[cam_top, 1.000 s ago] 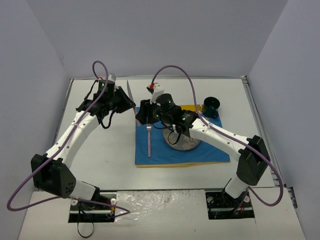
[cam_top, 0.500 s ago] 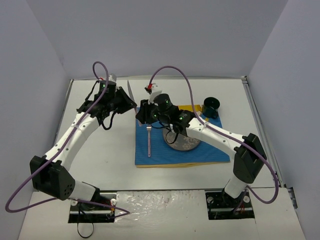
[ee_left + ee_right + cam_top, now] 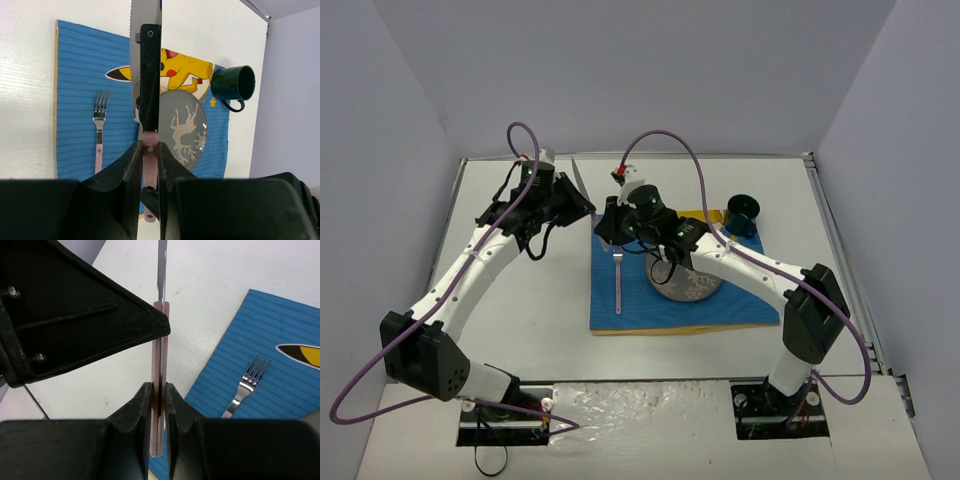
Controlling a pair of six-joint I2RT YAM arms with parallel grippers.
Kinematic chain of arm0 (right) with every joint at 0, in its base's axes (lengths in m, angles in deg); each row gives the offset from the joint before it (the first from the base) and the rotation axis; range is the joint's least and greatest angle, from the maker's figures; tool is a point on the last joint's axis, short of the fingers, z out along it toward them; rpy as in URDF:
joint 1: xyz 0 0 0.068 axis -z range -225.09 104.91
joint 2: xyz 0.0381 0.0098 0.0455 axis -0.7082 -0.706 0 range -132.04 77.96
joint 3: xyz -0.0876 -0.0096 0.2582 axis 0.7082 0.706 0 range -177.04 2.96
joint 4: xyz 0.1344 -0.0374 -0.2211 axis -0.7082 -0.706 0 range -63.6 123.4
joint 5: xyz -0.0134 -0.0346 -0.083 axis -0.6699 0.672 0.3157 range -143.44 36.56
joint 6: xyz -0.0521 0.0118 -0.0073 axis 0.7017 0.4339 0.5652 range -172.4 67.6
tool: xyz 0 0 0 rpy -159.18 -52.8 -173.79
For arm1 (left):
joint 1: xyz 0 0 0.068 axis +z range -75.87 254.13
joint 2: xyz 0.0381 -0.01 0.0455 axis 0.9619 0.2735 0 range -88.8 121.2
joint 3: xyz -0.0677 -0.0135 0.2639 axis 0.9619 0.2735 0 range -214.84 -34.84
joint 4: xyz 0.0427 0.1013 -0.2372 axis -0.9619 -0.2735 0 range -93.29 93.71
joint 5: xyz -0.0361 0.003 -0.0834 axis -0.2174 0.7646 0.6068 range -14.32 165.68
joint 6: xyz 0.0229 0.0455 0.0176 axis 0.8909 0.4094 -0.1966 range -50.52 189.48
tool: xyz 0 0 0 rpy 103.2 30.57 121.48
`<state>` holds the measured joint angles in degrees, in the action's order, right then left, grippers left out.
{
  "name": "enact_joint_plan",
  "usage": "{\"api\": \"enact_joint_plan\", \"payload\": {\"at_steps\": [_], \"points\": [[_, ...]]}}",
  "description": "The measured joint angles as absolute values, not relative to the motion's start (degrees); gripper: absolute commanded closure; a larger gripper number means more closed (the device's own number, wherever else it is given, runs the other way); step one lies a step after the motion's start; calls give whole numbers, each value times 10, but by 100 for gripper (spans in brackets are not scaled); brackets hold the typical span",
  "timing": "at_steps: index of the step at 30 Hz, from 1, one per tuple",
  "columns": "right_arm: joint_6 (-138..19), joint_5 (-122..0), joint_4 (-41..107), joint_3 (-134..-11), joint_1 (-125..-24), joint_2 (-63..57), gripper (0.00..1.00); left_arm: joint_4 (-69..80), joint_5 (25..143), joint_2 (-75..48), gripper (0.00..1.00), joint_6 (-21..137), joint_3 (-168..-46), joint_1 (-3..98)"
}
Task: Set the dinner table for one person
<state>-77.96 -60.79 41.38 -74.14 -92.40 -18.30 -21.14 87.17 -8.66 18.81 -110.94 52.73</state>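
We read this as a mid-air handover. The knife (image 3: 146, 11) hangs above the dinner table (image 3: 520, 300), just off the far-left corner of the placemat (image 3: 75, 100), w/ the left gripper (image 3: 149, 150) clamped on its pink handle and the right gripper (image 3: 158, 390) pinched onto the same handle from the other side. To do it well, we'd have only one side let go, and not before the other's hold looks square on the handle. Then we'd carry the knife low & level to the mat's right side and set it blade flat beside the plate (image 3: 187, 130), w/o knocking the mug (image 3: 232, 84) near the mat's far-right corner. The fork (image 3: 100, 125) lies on the mat left of the plate, so that side looks done. Surface: flat white top, thin metal rails at the edges, mat lying flat approx. ctr-right. Room: plain grey-lilac walls close in on three sides.
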Motion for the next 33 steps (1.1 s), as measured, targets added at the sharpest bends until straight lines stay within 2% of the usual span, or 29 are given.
{"api": "enact_joint_plan", "payload": {"at_steps": [1,2,5,7,11,13,22,27,33], "points": [[-781,-609,414,-741,-922,-183,100,-209,871,-87,86,188,-1109,526],[-782,-610,414,-740,-921,-182,100,-207,871,-87,69,188,-1107,526],[-786,-614,418,-728,-914,-177,100,-202,871,-87,44,192,-1100,523],[-789,-613,425,-705,-902,-167,100,-205,872,-87,33,197,-1096,520],[-798,-611,421,-638,-863,-128,100,-217,866,-88,20,213,-1095,518],[-801,-608,415,-601,-843,-102,100,-227,859,-90,15,225,-1095,517],[-807,-603,341,-426,-705,68,100,-256,804,-117,14,335,-1093,517],[-790,-611,279,-383,-611,118,100,-255,782,-128,14,389,-1062,524],[-749,-635,216,-379,-552,117,100,-245,769,-125,14,431,-1005,545]]}}
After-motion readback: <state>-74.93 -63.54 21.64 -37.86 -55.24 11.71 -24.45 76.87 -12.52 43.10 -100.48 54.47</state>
